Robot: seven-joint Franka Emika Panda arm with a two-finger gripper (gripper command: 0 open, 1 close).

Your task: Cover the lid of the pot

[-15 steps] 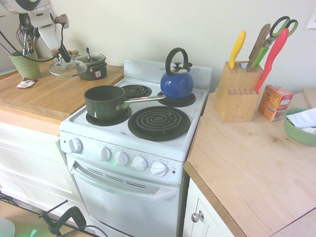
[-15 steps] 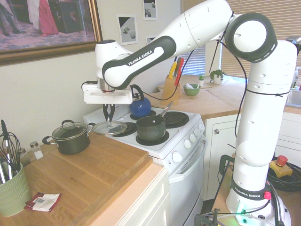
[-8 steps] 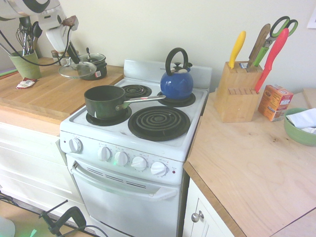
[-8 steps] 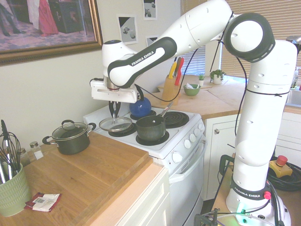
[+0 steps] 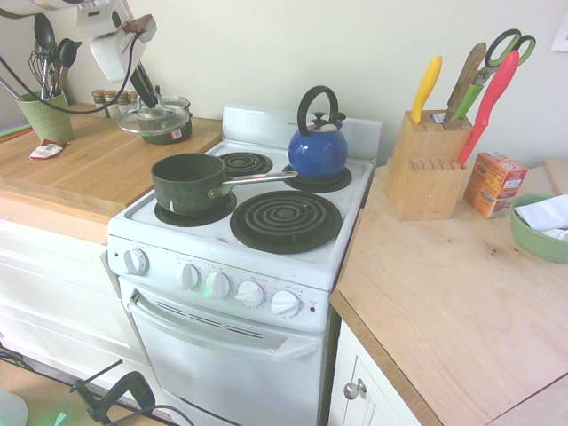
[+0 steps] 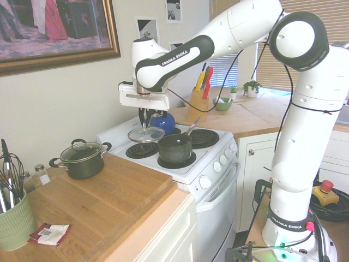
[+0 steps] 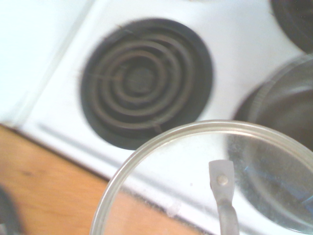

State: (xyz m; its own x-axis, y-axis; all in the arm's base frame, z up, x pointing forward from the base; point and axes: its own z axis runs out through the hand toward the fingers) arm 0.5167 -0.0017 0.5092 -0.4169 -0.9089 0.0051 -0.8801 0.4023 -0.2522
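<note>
White lettering "FRANKA EMIKA" runs along the arm's dark sleeve and repeats on its base. Clamped on the knob of the lid [image 6: 146, 134], the tool [image 6: 144, 117] holds the glass disc in the air, level, directly beneath itself. Since a second ago the tool has carried the lid closer to the pot on the white stove [image 6: 210, 164]; it hangs above the rear coil burner [image 7: 144, 81]. The pot [image 6: 175, 148] sits uncovered on the front burner, just beside and lower than the tool. Behind the tool, on the bench, stands a small dark pot [image 6: 82, 158] whose red label is unreadable.
</note>
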